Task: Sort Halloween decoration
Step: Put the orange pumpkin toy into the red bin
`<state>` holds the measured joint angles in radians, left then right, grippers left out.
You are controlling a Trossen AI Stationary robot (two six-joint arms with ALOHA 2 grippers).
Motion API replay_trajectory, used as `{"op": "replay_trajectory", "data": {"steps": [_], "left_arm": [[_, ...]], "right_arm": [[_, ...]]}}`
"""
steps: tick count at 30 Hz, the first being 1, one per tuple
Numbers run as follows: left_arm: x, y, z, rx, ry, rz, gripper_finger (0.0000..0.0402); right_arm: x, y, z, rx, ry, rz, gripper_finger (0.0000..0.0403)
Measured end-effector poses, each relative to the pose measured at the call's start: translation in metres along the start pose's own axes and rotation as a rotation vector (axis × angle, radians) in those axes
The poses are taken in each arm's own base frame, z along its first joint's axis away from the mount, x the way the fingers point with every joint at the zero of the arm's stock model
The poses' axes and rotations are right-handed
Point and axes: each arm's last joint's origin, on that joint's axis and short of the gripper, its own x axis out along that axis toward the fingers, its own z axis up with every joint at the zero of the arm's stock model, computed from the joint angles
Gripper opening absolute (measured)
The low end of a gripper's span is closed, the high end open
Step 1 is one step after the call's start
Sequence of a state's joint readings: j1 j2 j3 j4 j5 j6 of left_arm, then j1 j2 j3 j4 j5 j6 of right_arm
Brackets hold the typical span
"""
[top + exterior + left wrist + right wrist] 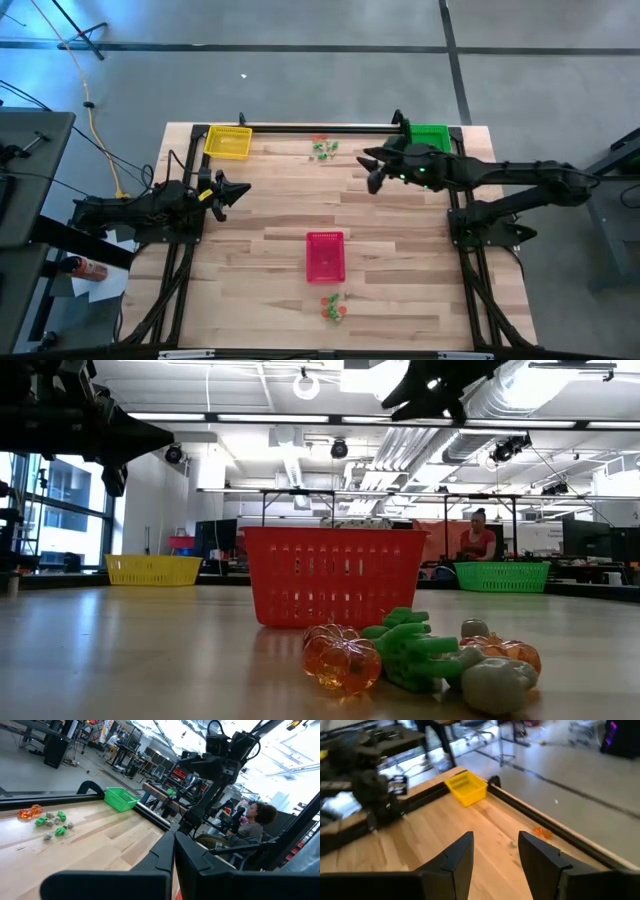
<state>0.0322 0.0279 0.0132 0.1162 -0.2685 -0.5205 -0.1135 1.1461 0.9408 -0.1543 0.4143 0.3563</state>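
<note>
tiny green, orange and red halloween decoration (334, 308) lies clustered on wood; another cluster (322, 148) well apart.

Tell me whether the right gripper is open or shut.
Open. In its wrist view the right gripper's two dark fingers stand apart, bare table showing between them, nothing held.

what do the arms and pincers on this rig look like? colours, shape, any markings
Both arms are dark, near black, built of jointed tubular links on black frame mounts at the table's sides. Left pincer: two tapered black fingers, with a small yellow-orange spot just behind them. Right pincer: same black wedge-shaped fingers, with a small green light on the wrist housing. No readable lettering shows.
</note>
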Motion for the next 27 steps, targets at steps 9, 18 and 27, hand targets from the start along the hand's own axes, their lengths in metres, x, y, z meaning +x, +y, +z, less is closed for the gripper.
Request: {"op": "replay_trajectory", "data": {"steps": [9,18,27], "left_arm": [[-0.001,-0.006,0.011,-0.009,-0.118,-0.052,0.0003],[-0.006,-0.015,0.029,-0.076,-0.301,-0.151,0.0003],[-0.014,-0.020,0.047,-0.343,-0.476,-0.249,0.0003]], "right_arm": [[0.011,0.013,0.015,0.216,0.001,0.041,0.0152],[0.006,0.017,0.027,0.221,-0.023,0.079,0.0152],[0.006,0.016,0.024,0.113,0.001,0.066,0.0152]]}}
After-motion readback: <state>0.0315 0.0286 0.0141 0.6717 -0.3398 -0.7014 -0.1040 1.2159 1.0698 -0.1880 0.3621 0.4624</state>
